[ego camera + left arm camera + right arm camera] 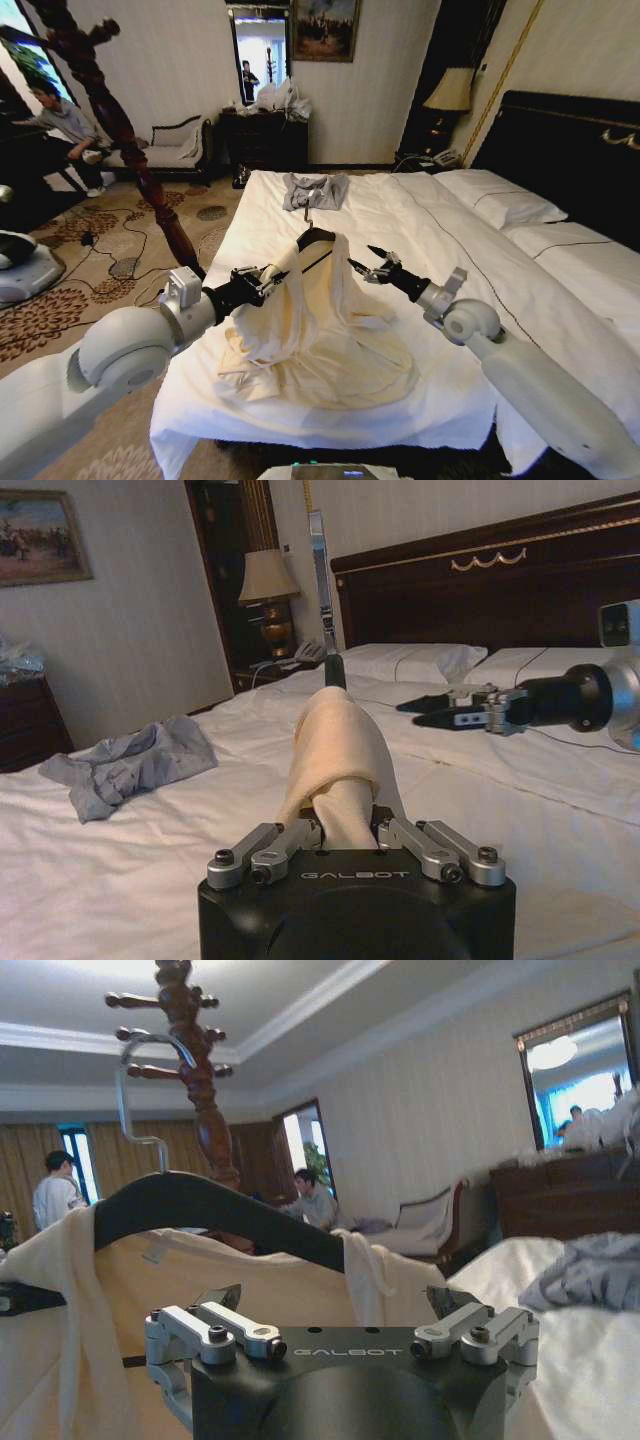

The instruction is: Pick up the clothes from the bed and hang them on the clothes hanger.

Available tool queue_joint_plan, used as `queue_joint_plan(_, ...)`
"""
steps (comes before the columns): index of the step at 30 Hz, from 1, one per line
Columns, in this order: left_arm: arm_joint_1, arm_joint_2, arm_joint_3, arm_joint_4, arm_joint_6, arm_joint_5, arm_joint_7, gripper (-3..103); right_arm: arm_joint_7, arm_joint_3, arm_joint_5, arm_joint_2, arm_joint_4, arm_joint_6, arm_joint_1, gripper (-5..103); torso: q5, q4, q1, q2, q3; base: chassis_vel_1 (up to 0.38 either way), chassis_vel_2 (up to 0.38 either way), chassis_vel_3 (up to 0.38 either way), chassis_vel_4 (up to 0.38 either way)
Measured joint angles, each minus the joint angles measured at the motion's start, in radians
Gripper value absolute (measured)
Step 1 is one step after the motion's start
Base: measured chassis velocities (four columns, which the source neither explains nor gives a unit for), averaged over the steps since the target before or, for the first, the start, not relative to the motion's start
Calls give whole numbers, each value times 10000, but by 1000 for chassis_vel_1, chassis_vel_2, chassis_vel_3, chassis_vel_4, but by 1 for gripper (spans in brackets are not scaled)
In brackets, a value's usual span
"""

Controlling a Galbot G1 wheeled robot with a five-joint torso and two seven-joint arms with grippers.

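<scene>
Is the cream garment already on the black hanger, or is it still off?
Partly on: the clothes drape over the clothes hanger, collar area uncovered.

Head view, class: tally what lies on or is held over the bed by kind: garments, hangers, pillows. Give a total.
Garments: 2, the cream clothes gripped by the left gripper and a grey garment.
Hangers: 1, the black clothes hanger inside the clothes.
Pillows: 2, pillow and second pillow.
Total: 5
</scene>
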Motion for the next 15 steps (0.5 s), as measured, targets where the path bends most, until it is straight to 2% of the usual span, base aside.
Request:
queue_joint_plan(4, -6, -58, 27, -18, -22, 111, 94, 19, 736, -221, -325, 107, -70, -338, 136, 100, 1, -3, 0, 0, 0, 0, 0, 0, 0)
queue_joint_plan(13, -66, -159, 162, -36, -52, 246, 209, 19, 1528, -351, -875, 256, -312, -447, 121, 101, 1, -4, 1, 0, 0, 0, 0, 0, 0)
queue_joint_plan(15, -73, -166, 180, -71, -52, 260, 223, 19, 1711, -352, -877, 291, -297, -487, 162, 90, 0, -2, 1, 0, 0, 0, 0, 0, 0)
